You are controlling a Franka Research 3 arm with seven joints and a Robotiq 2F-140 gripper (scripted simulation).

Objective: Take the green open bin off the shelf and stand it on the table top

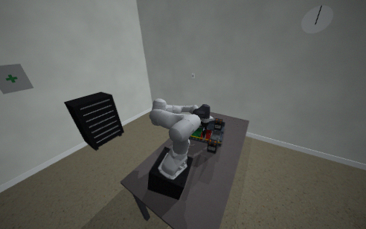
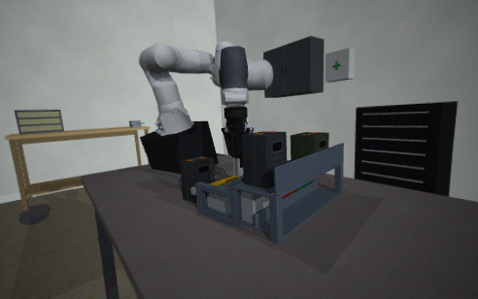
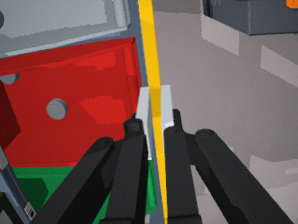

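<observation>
The green open bin (image 1: 197, 132) (image 3: 65, 174) is in the shelf (image 2: 308, 167), beside the red bin (image 1: 208, 134); the fingers hide part of it in the wrist view. Its parts cannot be made out. A grey bin (image 3: 60, 27) lies on the red bin's other side. My gripper (image 1: 204, 134) (image 2: 236, 170) (image 3: 156, 100) points down at the bins' front edge, near the red bin's corner. Its fingers are nearly together, one on each side of the shelf's yellow-edged front strip (image 2: 224, 181) (image 3: 150, 40), and appear shut on it. No bin is between them.
Dark boxes with orange marks (image 1: 212, 146) (image 2: 264, 155) (image 2: 196, 175) stand close around the shelf, one (image 3: 250, 15) near the strip's far end. An olive box (image 2: 310, 143) stands behind the shelf's back panel in the exterior view. The table top (image 2: 146, 233) extends around them.
</observation>
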